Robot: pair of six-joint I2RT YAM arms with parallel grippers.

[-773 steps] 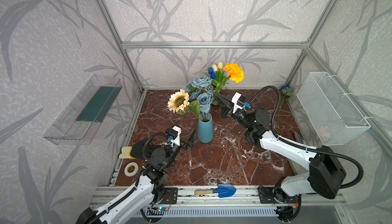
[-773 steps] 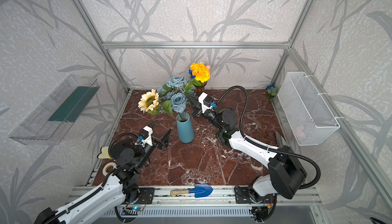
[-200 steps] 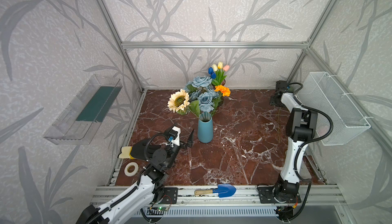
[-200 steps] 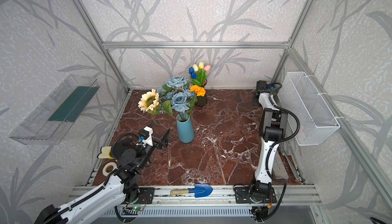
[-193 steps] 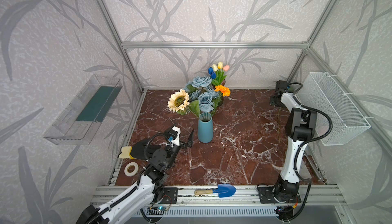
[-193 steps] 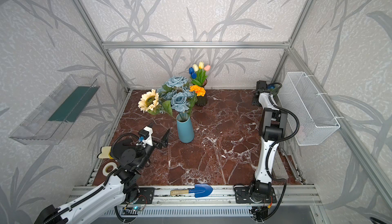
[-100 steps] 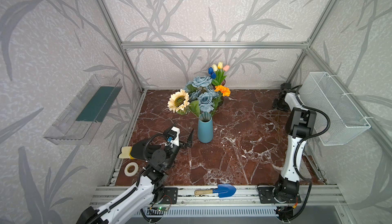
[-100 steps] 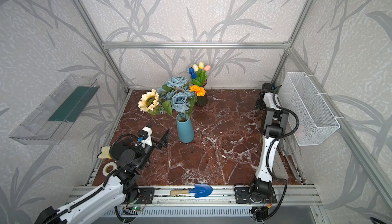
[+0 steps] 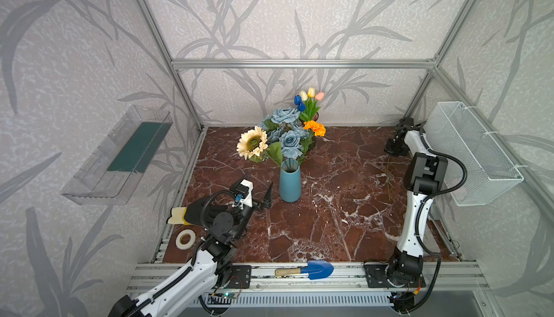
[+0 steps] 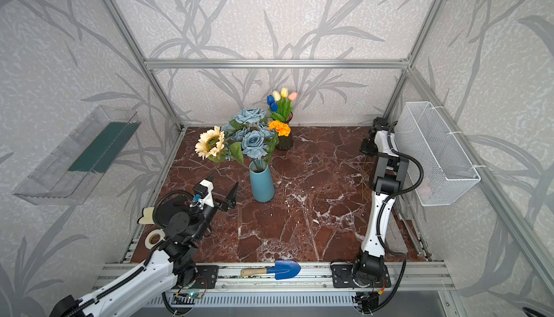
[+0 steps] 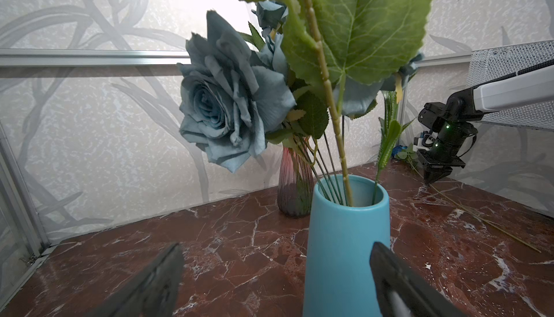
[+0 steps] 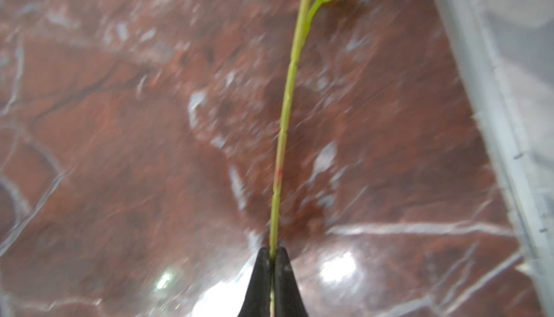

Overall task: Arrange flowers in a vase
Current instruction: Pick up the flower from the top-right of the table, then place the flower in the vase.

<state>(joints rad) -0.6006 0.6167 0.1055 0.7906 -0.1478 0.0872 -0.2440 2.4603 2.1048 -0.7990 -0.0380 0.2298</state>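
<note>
On the marble tabletop [image 9: 344, 204], our right tool [image 12: 272, 255] clenches a thin green stem [image 12: 287, 105]; we should lift slowly toward the blue vase [image 9: 290, 183], left tool [image 11: 277, 246] released.

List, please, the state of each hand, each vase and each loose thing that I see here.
Blue tapered ceramic vase: upright, holding flower stems.
Dark ribbed glass vase: upright, holding tulips.
Left black hand: open, empty, apart from the blue vase.
Right black hand: shut on the thin green stem.
Thin green stem: gripped, low over the brown marble table.
Blue trowel with wooden handle: lying on the front rail.
</note>
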